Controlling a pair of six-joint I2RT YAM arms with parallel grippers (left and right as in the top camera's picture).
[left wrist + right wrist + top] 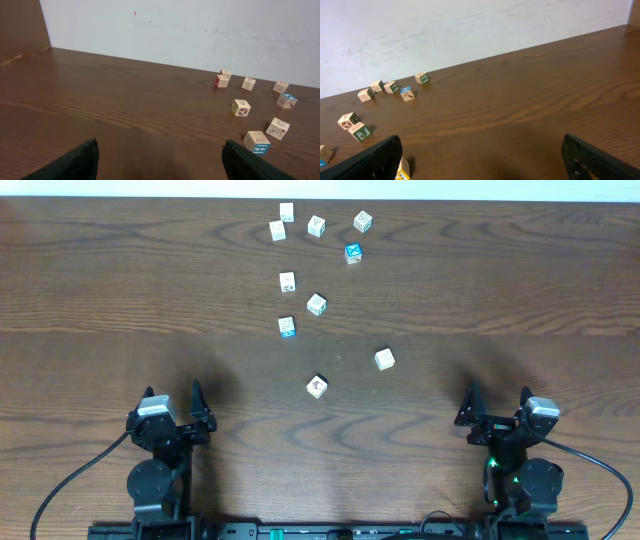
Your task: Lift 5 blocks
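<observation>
Several small cream blocks lie scattered on the brown table [120, 290]. The bright blue one [352, 252] is far back, the light-blue-edged one [287, 327] mid-table, and the red-brown-marked one [317, 386] and a cream one [384, 359] are nearest the arms. My left gripper [173, 396] rests open at the front left, well short of the blocks. In its wrist view, the left gripper [159, 162] holds nothing and the light-blue-edged block [257, 142] lies just beyond its right finger. My right gripper [497, 398] stands open at the front right; in its wrist view, the right gripper [482, 160] holds nothing.
More whitish cubes cluster near the far edge [316, 225], with others [287, 281] mid-table. A pale wall [200, 30] rises behind the table. A yellow-marked cube [402, 169] sits beside the right gripper's left finger.
</observation>
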